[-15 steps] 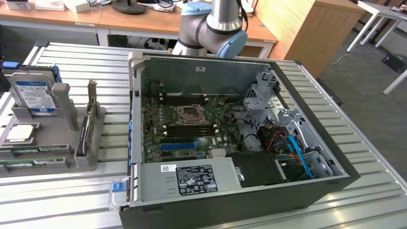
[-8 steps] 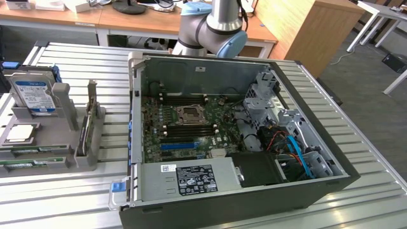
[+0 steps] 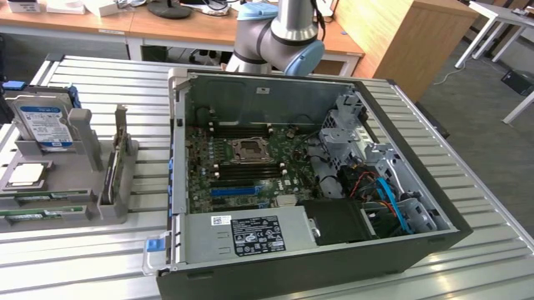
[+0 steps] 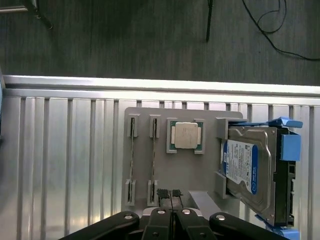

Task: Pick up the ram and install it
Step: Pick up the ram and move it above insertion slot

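Gripper [image 4: 169,196] pads [image 4: 162,194] are pressed together: jaws fully closed, no gap, nothing held between them. Just beyond the closed tips, on a grey tray [image 4: 200,170], the ram [image 4: 153,161] stands edge-up in its end brackets. Its near end is slightly off the jaw line, on the side away from the drive [image 4: 247,170], and the tips do not touch it. A second stick [image 4: 131,161] stands parallel in the next pair of brackets, further off to that same side. Ahead of the jaws, a little towards the drive, a processor [image 4: 185,136] lies flat in its pocket. Drive stands on edge in a blue-clipped cradle at the tray's end, well to one side of the jaws. Tray rests on a slatted metal table [image 4: 60,165]. Exterior view: arm [image 3: 288,37] rises behind an open case [image 3: 250,94] with its motherboard [image 3: 242,162] exposed. Tray lies to the exterior view's left of the case, apart from it, with both green sticks seated in it.
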Motion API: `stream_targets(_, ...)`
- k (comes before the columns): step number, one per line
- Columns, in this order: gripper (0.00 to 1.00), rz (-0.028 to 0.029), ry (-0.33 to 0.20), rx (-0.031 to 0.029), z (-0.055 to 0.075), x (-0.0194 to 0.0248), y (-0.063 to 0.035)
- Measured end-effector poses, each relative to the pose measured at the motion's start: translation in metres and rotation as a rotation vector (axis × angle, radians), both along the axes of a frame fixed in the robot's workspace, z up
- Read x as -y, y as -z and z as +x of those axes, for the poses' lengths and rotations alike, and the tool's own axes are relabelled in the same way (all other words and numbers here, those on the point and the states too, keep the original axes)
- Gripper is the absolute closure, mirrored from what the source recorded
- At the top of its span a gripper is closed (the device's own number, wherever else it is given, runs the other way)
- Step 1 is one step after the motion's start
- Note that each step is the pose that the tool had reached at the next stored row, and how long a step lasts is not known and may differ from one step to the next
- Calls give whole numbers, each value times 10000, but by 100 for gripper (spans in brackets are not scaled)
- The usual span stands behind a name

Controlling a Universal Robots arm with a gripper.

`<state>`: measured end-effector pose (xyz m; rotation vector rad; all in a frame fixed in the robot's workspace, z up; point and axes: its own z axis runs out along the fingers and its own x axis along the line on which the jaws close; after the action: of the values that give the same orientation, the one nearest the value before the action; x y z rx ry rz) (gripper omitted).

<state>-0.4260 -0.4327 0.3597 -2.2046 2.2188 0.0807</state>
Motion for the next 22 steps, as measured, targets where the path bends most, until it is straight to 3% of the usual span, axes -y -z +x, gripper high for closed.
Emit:
stream_targets(2,89,0,202,0,0,0,2)
stream_targets(12,89,0,209,1,0,0,2)
stream_targets(14,89,0,208,1,0,0,2)
stream_targets(15,83,0,209,0,0,0,2)
stream_targets(22,83,0,209,1,0,0,2)
